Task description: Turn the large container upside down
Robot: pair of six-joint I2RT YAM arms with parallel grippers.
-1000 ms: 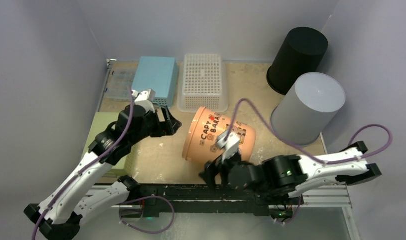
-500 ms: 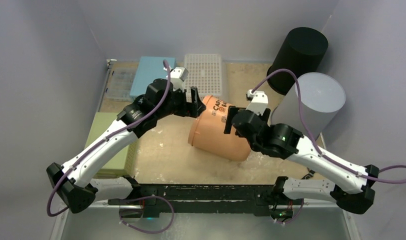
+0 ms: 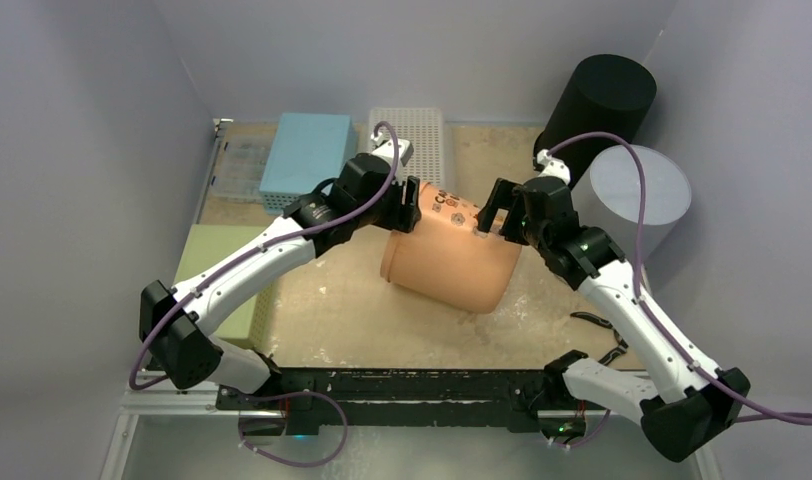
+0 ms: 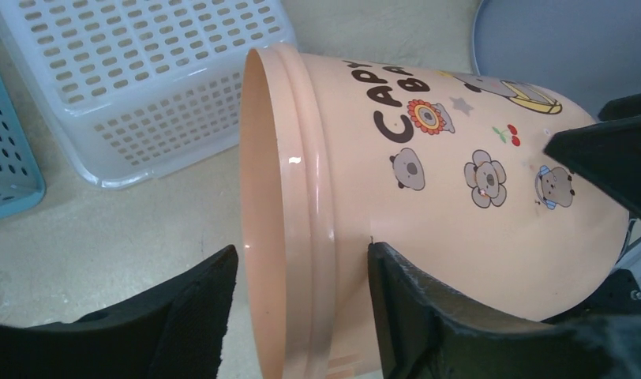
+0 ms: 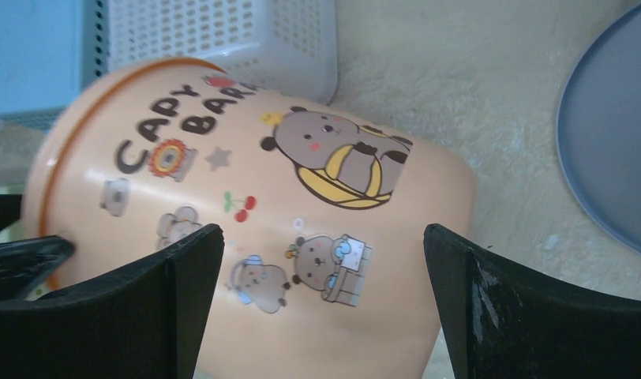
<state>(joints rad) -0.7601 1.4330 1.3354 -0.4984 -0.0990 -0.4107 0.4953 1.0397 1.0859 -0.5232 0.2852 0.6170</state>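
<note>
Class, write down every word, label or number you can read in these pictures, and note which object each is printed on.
"CAPY" above "BARA": black letters on the side of the orange bucket, clearest in the right wrist view.
Nothing else can be read: the other marks on the bucket are cartoon pictures, and no other object shows any text.

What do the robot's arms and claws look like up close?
The left arm and right arm have white shells with chunky black joints, and a thin purple cable loops along each. The left gripper and right gripper each end in two broad, matte black fingers. I see no lettering.
</note>
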